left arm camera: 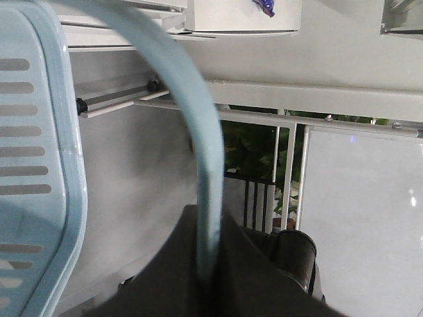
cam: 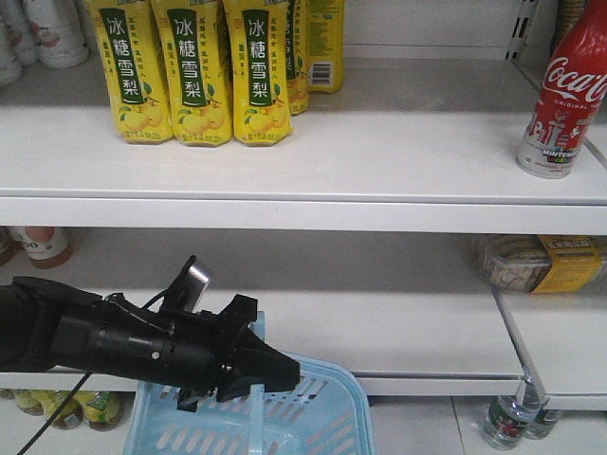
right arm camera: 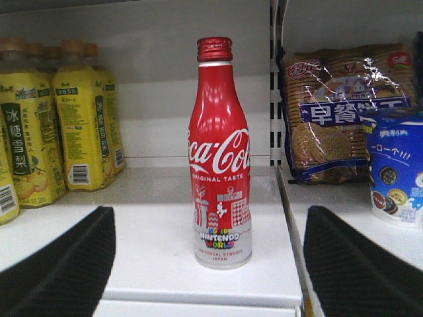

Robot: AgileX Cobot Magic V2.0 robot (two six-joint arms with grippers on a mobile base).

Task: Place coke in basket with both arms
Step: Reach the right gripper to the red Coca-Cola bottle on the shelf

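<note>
Coke point(right arm camera: 220, 152) upright between yellow bottles point(right arm camera: 79, 119) and biscuits point(right arm camera: 344, 112), right end effector point(right arm camera: 210, 211) apart, left end effector point(cam: 270, 372) clamped on basket point(cam: 343, 409) handle

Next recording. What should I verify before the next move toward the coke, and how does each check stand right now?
1. The coke stands upright on the shelf: ok.
2. The right pincer is open, with the coke centred between its fingers: ok.
3. There is room beside the coke, away from the yellow bottles and the biscuit pack: ok.
4. The left pincer is shut on the handle of the basket: ok.
5. The basket is level and empty: cannot tell, only part of it shows.
</note>
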